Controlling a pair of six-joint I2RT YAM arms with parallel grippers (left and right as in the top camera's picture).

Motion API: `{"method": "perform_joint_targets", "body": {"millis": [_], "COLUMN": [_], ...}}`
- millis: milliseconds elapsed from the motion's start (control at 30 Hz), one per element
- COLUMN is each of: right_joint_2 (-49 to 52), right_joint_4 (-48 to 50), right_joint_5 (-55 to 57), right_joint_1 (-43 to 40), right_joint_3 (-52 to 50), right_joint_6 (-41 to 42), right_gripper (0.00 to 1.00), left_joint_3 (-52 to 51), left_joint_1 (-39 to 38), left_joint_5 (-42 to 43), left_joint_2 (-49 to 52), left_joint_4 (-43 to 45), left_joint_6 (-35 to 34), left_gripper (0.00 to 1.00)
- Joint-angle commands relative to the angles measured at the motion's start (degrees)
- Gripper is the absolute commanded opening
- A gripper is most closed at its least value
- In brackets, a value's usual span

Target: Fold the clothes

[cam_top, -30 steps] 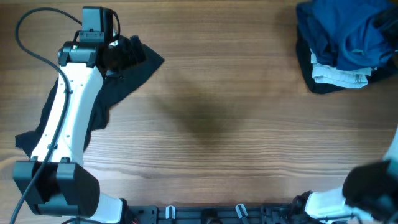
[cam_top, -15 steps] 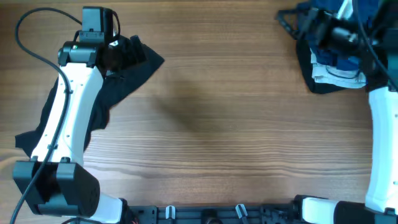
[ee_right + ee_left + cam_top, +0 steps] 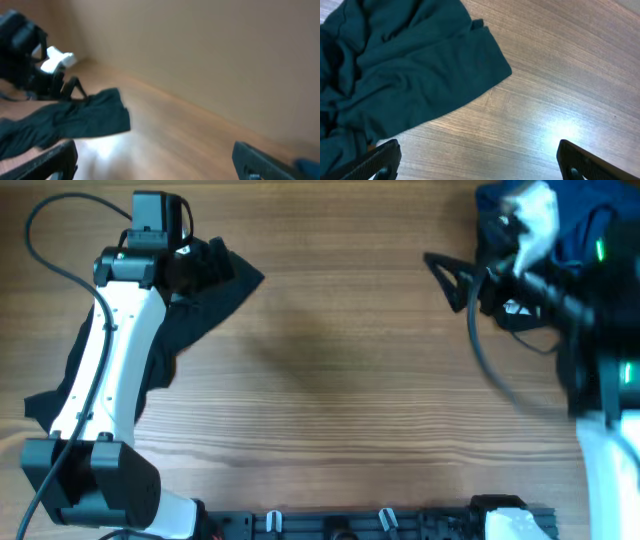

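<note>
Black garment: the crumpled black fabric garment (image 3: 205, 305) lies on the left of the wooden counter (image 3: 350, 380), partly under the left arm (image 3: 110, 350). Its long axis is diagonal, from near-left to a corner pointing far-right.
Blue garment: the heaped mid-blue fabric garment (image 3: 610, 205) sits at the far-right corner; its axis is unclear.
Left gripper (image 3: 477, 152): jaws wide apart, empty, beside the black fabric's edge.
Right gripper (image 3: 155, 152): blurred; jaws wide apart, holding nothing.

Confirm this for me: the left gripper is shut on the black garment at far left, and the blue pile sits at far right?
No. The left gripper is open, not shut on the black garment: the left wrist view shows its fingers wide apart over bare table. The blue pile does sit at far right.
</note>
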Motion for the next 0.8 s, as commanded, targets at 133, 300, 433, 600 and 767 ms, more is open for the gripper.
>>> {"method": "perform_joint_targets", "body": {"millis": [133, 300, 433, 600, 767], "right_joint_2": [-29.77, -46.53, -54.75, -60.85, -63.73], "right_joint_4": [27.19, 36.02, 35.98, 30.36, 30.36], "right_joint_5": [16.57, 22.27, 23.43, 25.31, 25.35], "right_joint_1": [0.07, 0.07, 0.07, 0.02, 0.02], "right_joint_3": [-43.87, -64.52, -71.14, -75.71, -75.71], "right_joint_6": [19.28, 29.11, 28.87, 27.80, 24.72], "right_gripper": [1.00, 1.00, 1.00, 1.00, 1.00], "left_joint_3": [-0.11, -0.11, -0.11, -0.11, -0.11], "left_joint_1": [0.37, 0.37, 0.37, 0.37, 0.37], "left_joint_5": [-0.76, -0.76, -0.76, -0.76, -0.76], "left_joint_2": [0.66, 0.66, 0.66, 0.66, 0.66], "left_joint_4": [0.13, 0.13, 0.13, 0.13, 0.13], "left_joint_6": [0.31, 0.31, 0.31, 0.31, 0.31], "left_gripper": [1.00, 1.00, 1.00, 1.00, 1.00]}}
